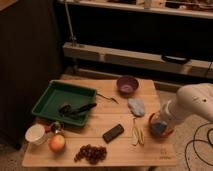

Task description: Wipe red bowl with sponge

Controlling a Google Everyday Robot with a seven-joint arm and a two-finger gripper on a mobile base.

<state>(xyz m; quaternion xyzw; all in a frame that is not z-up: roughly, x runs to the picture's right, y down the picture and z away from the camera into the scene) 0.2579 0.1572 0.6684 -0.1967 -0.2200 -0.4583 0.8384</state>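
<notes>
— Where is the red bowl?
— On the wooden table, right by its right edge. It stands flat and its open side faces up. It is round, so no side is longer than another.
— And the gripper?
— It hangs down above the bowl. The white arm comes in from the right, past the table edge.
— Are its fingers apart?
— No, they are squeezed together. They pinch the blue sponge.
— So where is the sponge?
— Above the red bowl, at the tip of the gripper. Only a bit of blue shows. I cannot tell which way its long side points.
— What is close to the bowl?
— The pale blue-grey cloth lies just to its left and a bit further back. The purple bowl is further back still. The black block lies to the left, well apart. The green tray is far over on the left side.
</notes>
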